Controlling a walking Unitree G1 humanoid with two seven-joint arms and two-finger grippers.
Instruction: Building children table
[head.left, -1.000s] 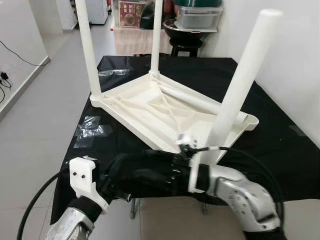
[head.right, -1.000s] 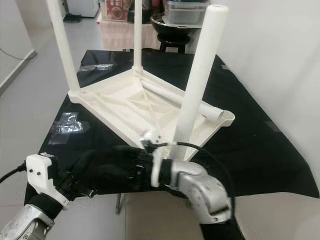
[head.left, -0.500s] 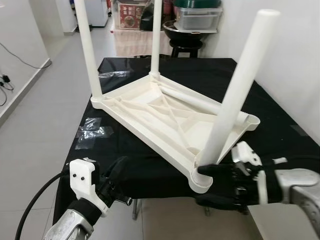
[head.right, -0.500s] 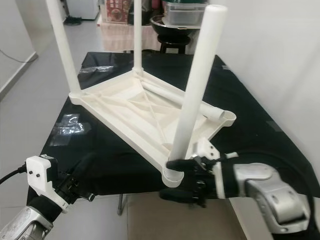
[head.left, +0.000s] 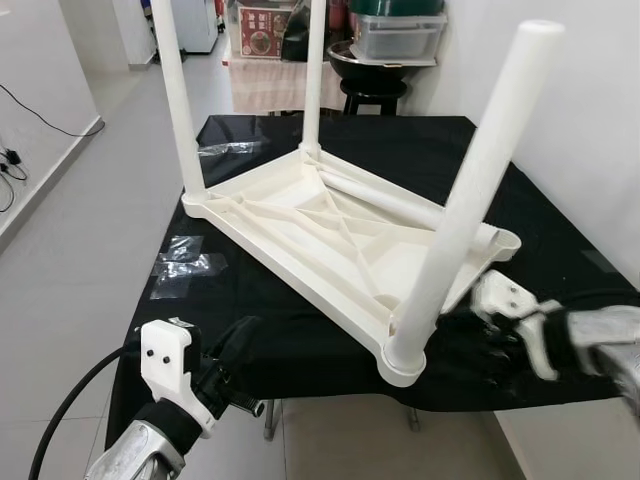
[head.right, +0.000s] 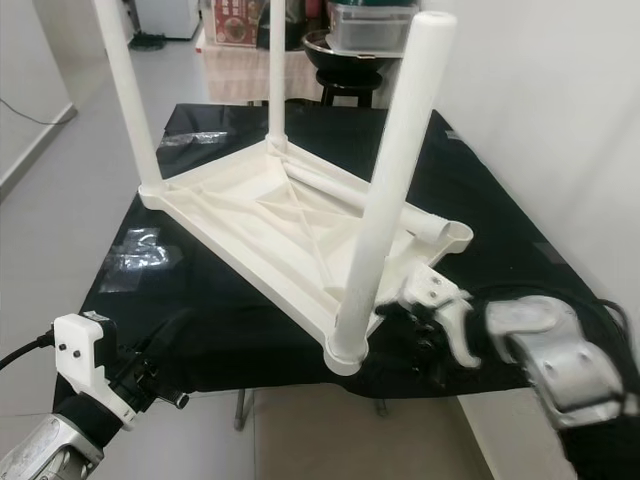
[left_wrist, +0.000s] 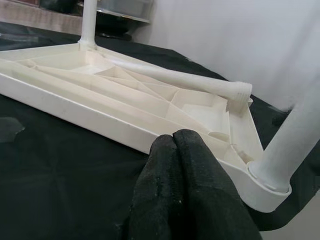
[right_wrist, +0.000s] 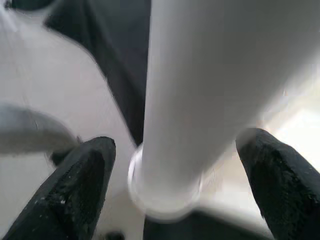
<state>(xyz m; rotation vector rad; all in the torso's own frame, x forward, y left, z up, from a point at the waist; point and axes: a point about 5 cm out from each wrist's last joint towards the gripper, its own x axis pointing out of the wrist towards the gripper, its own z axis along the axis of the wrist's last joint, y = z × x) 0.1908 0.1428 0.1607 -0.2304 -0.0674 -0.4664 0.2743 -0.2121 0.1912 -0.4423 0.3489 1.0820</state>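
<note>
A white children's table (head.left: 330, 225) lies upside down on a black-covered table (head.left: 250, 300). Three white legs stand up from its corners: one far left (head.left: 178, 100), one at the back (head.left: 313, 75), one near me (head.left: 470, 200). A fourth leg (head.left: 390, 200) lies loose across the underside. My right gripper (head.left: 465, 340) hovers just right of the near leg's base, open, and in the right wrist view the leg (right_wrist: 200, 75) stands between its spread fingers (right_wrist: 85, 180). My left gripper (head.left: 235, 350) is shut and empty at the cloth's front left edge, its fingertips (left_wrist: 175, 137) pointing at the white frame.
Clear plastic wrappers (head.left: 185, 262) lie on the cloth's left side. Behind the table stands a black stool with a dark bowl (head.left: 375, 70) and boxes. A white wall (head.left: 590, 120) runs close along the right. Open grey floor (head.left: 80, 230) lies to the left.
My right arm swung from the left, across the front of the near leg, to the leg's right side. The left gripper barely moved.
</note>
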